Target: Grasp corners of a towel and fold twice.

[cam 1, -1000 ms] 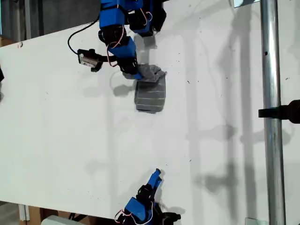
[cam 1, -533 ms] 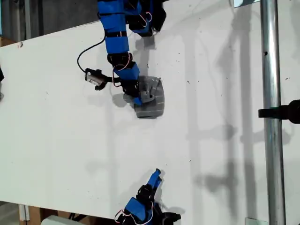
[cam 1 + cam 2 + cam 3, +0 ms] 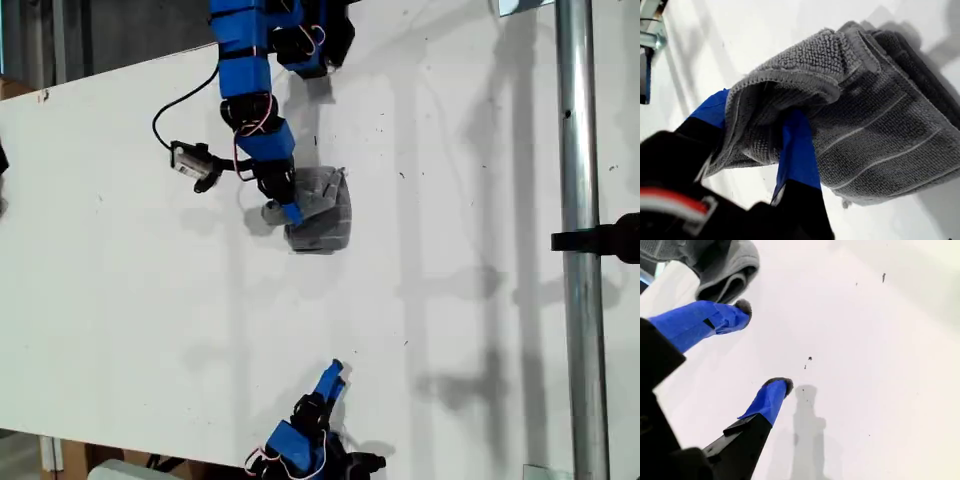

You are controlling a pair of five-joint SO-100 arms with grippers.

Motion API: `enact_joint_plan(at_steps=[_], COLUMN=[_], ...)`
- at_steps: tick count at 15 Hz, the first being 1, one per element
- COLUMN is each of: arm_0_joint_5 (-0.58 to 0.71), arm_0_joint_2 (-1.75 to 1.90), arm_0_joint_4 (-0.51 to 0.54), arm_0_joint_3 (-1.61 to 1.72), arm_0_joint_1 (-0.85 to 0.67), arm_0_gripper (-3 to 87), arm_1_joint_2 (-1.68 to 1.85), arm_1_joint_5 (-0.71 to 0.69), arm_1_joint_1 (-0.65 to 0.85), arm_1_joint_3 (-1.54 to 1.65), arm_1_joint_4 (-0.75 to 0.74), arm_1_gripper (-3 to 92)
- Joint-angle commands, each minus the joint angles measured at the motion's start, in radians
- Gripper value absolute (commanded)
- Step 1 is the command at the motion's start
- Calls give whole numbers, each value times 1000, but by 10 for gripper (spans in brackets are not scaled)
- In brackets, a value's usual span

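**Operator:** State the current step.

**Technician:** The towel (image 3: 322,212) lies as a compact multi-layer bundle on the white bench (image 3: 120,300), in the upper middle of the exterior view. My first pincer (image 3: 765,135) is clenched on a folded edge of the cloth: in the first wrist view one blue jaw sits under the lifted flap and the other emerges behind it. Judged from the bundle's small footprint and stacked layers, the second fold is being laid or is close to complete.

**Operator:** And the other arm?

**Technician:** My second pincer (image 3: 757,352) is released, with its jaws spread and nothing between them. It hangs above bare bench near the lower edge of the exterior view, well apart from the towel. A patch of grey cloth shows at the edge of the second wrist view; whether it is the towel cannot be told.

**Operator:** What does the next move call for?

**Technician:** Probably: lower the gripped flap flat onto the layers beneath, aligning its edge with the bundle's far edge. Then part the jaws and withdraw without dragging the top layer. The flap is bunched over the jaw, so a careless retreat could undo the fold.
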Motion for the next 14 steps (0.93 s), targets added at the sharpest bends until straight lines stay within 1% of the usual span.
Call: enact_joint_plan(at_steps=[1,2,3,4,5,7,8,9,10,11,12,13,14], arm_0_joint_5=[-5,-8,-3,2,5,8,8,2,-2,-29,-29,-26,14], arm_0_joint_2=[8,8,8,8,8,8,8,8,8,8,8,8,8], arm_0_joint_4=[-18,-18,-18,-18,-18,-18,-17,-17,-20,-21,-12,2,2], arm_0_joint_3=[-9,-9,-11,-8,-5,-5,-3,11,31,57,84,100,100], arm_0_joint_1=[2,6,8,8,5,5,5,0,-3,-12,-26,-29,-46], arm_0_gripper=[246,246,246,248,249,249,250,249,242,240,237,224,184], arm_1_joint_2=[18,3,-17,-26,-29,-12,52,202,453,741,1012,1210,1293], arm_1_joint_5=[-18,-20,-25,-101,-124,-117,-103,-84,-81,-17,71,129,144], arm_1_joint_1=[-2,3,2,-5,-8,-9,-11,-2,18,31,18,5,6], arm_1_joint_3=[-23,-32,-48,-52,-58,-46,-31,54,235,413,529,600,640], arm_1_joint_4=[-144,-104,-52,-69,-58,-38,-28,-46,-75,48,278,472,589], arm_1_gripper=[120,165,248,395,425,432,392,296,147,25,-1,-1,-1])
